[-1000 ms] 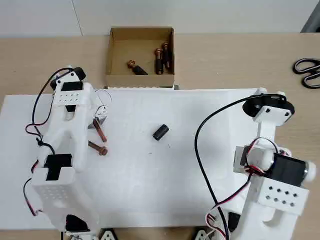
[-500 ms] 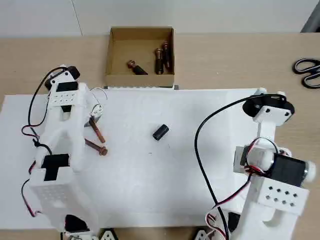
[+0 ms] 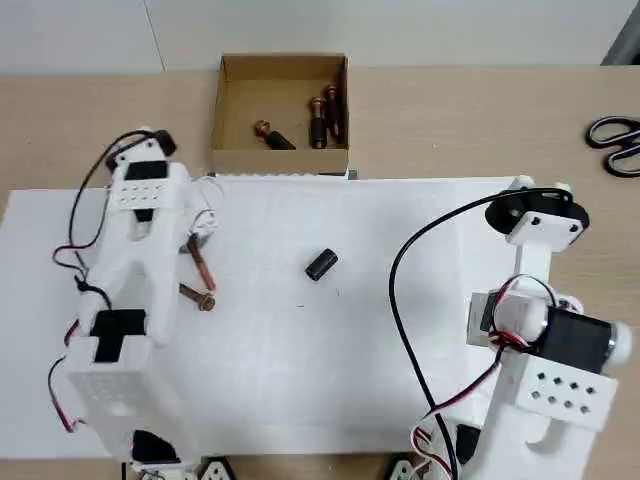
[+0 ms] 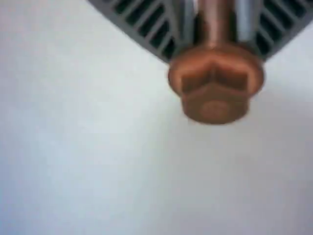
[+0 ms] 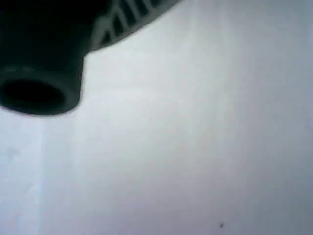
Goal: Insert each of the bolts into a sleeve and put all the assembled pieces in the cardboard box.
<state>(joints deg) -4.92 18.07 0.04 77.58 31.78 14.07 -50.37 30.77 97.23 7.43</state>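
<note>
**Bolt and sleeve both held, not yet mated**

A copper bolt point(image 4: 215, 88) is clamped by its shank between the left fingers point(image 4: 139, 22), with its head sticking out past them. A black sleeve point(image 5: 41, 73) looks gripped by the right fingers point(image 5: 132, 19), bore exposed. A second bolt point(image 3: 197, 296) lies on the surface point(image 3: 400, 230) just beside the left fingers, and a loose sleeve point(image 3: 321, 264) lies between the two pairs. Insertion seems the step in hand, so shank and bore need lining up. Assembled pieces point(image 3: 318, 115) lie in the cardboard box point(image 3: 228, 110).
</note>
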